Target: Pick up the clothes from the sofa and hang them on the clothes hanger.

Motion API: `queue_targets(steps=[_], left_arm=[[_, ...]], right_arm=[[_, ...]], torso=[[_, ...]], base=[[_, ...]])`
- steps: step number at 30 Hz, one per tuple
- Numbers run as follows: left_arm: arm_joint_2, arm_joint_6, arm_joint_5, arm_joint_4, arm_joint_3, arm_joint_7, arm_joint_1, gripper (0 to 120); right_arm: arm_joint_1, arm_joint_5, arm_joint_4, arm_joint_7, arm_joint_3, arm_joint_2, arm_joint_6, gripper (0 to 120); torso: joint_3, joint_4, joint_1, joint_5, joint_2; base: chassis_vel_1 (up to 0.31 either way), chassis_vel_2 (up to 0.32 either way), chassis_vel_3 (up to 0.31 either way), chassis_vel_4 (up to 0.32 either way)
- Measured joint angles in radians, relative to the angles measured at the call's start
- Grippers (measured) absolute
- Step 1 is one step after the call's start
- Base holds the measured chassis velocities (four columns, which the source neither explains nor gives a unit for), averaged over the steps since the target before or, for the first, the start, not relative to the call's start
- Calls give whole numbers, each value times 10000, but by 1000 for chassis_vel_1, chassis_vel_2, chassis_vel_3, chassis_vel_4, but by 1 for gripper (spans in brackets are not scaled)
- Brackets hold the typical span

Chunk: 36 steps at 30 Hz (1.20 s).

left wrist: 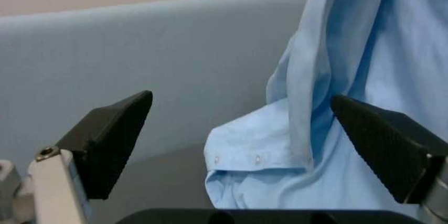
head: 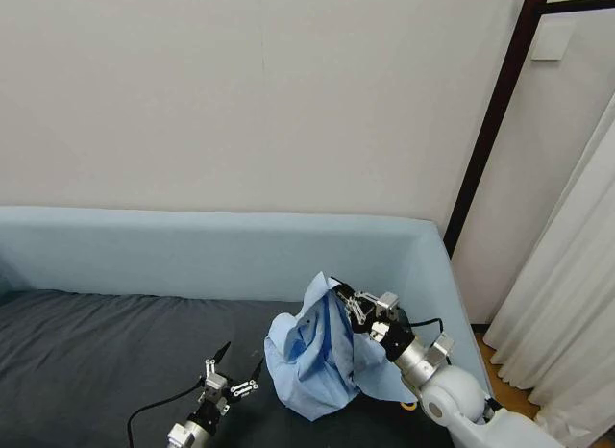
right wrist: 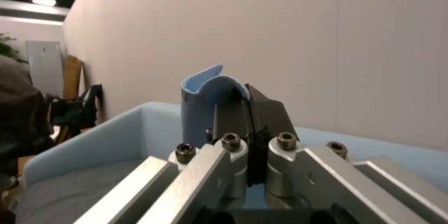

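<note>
A light blue shirt [head: 312, 357] is lifted off the dark sofa seat [head: 86, 361], its lower part still bunched on the cushion. My right gripper [head: 338, 296] is shut on the shirt's top edge, and in the right wrist view a fold of blue shirt cloth [right wrist: 203, 90] sticks up between the closed fingers [right wrist: 263, 114]. My left gripper [head: 238, 360] stands open low over the seat, just left of the shirt. In the left wrist view its two dark fingertips [left wrist: 112, 135] are spread wide, with the shirt's buttoned hem [left wrist: 266, 156] hanging ahead of them.
The sofa has a pale blue backrest [head: 192, 251] and a right armrest [head: 437, 285]. A plain wall rises behind it. A dark door frame [head: 490, 131] and white curtain [head: 567, 304] stand to the right of the sofa.
</note>
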Motion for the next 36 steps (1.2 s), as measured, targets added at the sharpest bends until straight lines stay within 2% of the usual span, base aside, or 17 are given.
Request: queue_targets(steps=[1, 5, 7, 9, 14, 21, 25, 26, 27, 29, 30, 31, 36], left_arm=[[0, 0, 0, 0, 0, 0, 0, 100], [-501, -232, 392, 990, 80, -173, -533, 100], [-563, -256, 493, 1121, 83, -202, -599, 100], [-740, -315, 865, 1599, 158, -481, -872, 100], [-901, -318, 1123, 2107, 352, -1261, -1356, 100], [-1016, -318, 1232, 2853, 598, -1407, -1777, 99], [-1190, -529, 1222, 3629, 564, -1471, -2168, 86], [-1190, -529, 1222, 3629, 564, -1471, -2168, 86], [-1207, -563, 1211, 3719, 564, -1482, -2232, 79], [-1202, -587, 1194, 3764, 551, -1488, -2251, 74], [-1175, -627, 1175, 3787, 516, -1488, -2251, 66], [-1175, -627, 1175, 3787, 516, -1488, -2251, 66], [-1103, -727, 1121, 3788, 426, -1486, -2202, 49]], right_arm=[[0, 0, 0, 0, 0, 0, 0, 0], [543, 362, -35, 5, -413, 311, 28, 0], [599, 398, -35, 5, -471, 352, 30, 0], [703, 438, -22, -2, -593, 421, 42, 0], [711, 422, 35, -144, -674, 485, 94, 0], [662, 333, 53, -183, -697, 625, 100, 0], [686, 330, 55, -156, -732, 769, 100, 0], [686, 330, 55, -156, -732, 769, 100, 0], [685, 317, 54, -150, -732, 772, 100, 0], [674, 307, 53, -144, -732, 784, 97, 0], [651, 291, 53, -139, -736, 813, 84, 0], [651, 291, 53, -139, -736, 813, 84, 0], [593, 170, 35, -137, -775, 876, 63, 0]], torso=[[0, 0, 0, 0, 0], [0, -1, 0, -1, 1], [0, 0, 0, -1, 0], [0, 0, 0, -1, 0], [-1, -2, 0, 0, 0], [-1, -3, 1, 0, 0], [-1, 0, 0, 0, 0], [-1, 0, 0, 0, 0], [-1, -3, 0, 0, 0], [-1, -3, 1, 0, 0], [-1, -2, 0, 0, 0], [-1, -2, 0, 0, 0], [-2, 1, -2, 0, 0]], base=[[0, 0, 0, 0], [0, 0, 0, 0], [0, 0, 0, 0], [0, 0, 0, 0], [0, 0, 0, 0], [0, 0, 0, 0], [0, 0, 0, 0], [0, 0, 0, 0], [0, 0, 0, 0], [0, 0, 0, 0], [0, 0, 0, 0], [0, 0, 0, 0], [0, 0, 0, 0]])
